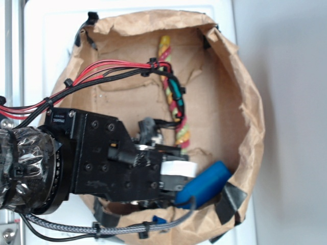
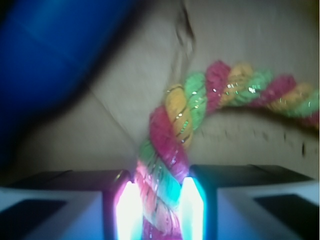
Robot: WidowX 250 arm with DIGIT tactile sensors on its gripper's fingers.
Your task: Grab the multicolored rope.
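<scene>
Closest to the wrist camera, the black two-fingered claw is narrowed onto the thick twisted rope of red, yellow and pale green strands, whose near end sits pinched between the two fingers while the rest curves away over the creased brown paper bag. By size I count one paper bag, one smooth blue cylinder, one multicolored rope. Judging by that, the grasp looks made, so the next move calls for a steady lift, clear of the cylinder just beside it.

Exterior looks straight down from above; wrist, very close, shares the multicolored rope.
</scene>
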